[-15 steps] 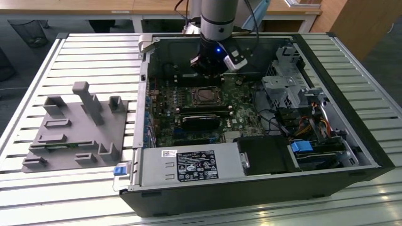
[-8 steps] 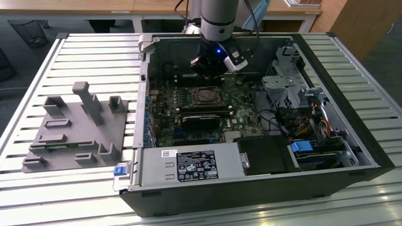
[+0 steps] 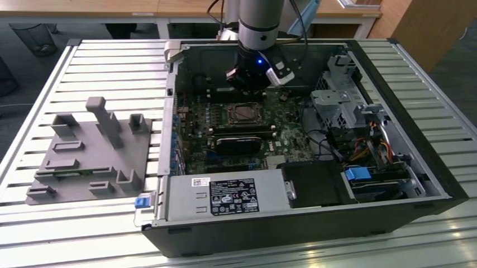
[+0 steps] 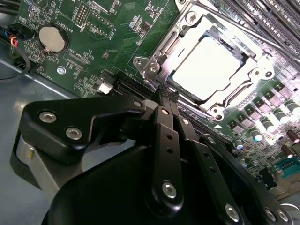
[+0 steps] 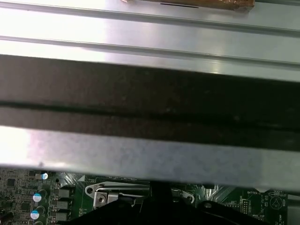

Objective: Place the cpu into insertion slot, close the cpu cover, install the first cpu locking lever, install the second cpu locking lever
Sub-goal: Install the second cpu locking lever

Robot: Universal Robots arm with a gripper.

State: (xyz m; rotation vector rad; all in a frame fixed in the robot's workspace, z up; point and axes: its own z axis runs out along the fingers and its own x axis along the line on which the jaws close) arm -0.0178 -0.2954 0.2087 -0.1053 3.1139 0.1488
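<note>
My gripper (image 4: 165, 91) hangs inside the open computer case (image 3: 417, 162), its black fingers (image 4: 161, 101) pressed together with nothing between them, tips just beside the edge of the insertion slot (image 4: 213, 65) on the green motherboard (image 4: 89, 42). The cpu (image 4: 208, 68) already lies in that slot, its pale top showing through the window of the cpu cover (image 4: 187, 28), which lies flat over it. In the exterior view the socket (image 3: 243, 113) sits just below my wrist, and a grey fixture block (image 3: 93, 153) rests on the slatted table (image 3: 111, 61) at the exterior view's left.

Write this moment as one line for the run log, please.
gripper: shut, holding nothing, tips at socket edge | cpu: seated in insertion slot | cpu cover: closed over cpu
</note>
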